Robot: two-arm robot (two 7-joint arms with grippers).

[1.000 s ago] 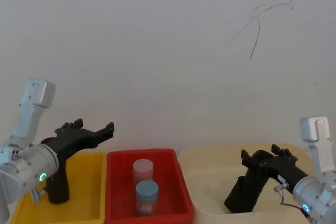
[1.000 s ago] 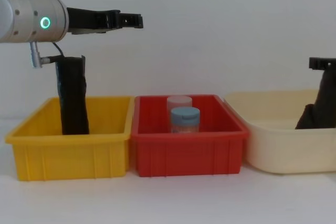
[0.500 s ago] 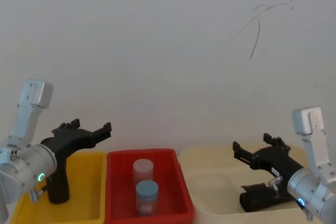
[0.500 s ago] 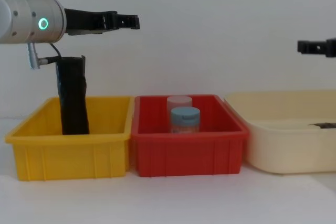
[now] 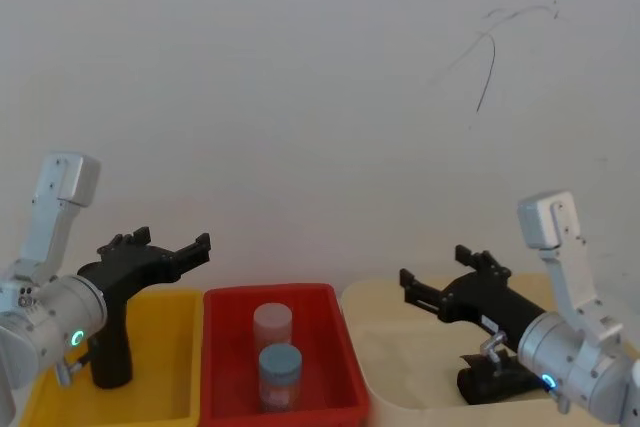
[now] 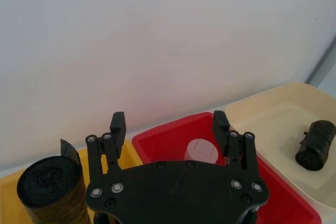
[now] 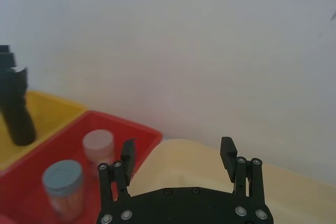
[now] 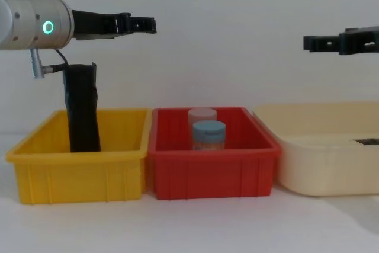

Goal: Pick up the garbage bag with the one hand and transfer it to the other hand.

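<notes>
Garbage bag [image 5: 492, 383] lying in the cream bin [image 5: 400, 347]
Crinkly black roll on its side; right gripper [image 7: 177, 148] jaws open above that bin, left gripper [image 6: 168, 121] open over the yellow bin [image 8: 77, 173].

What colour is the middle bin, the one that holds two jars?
Red. The middle bin shows best in the chest view.

Bare test lab: yellow bin [image 8: 77, 176], red bin [image 8: 213, 173], cream bin [image 8: 320, 170] before a blank wall [image 8: 237, 39].

Bright, even light falls everywhere, with soft shadows.
</notes>
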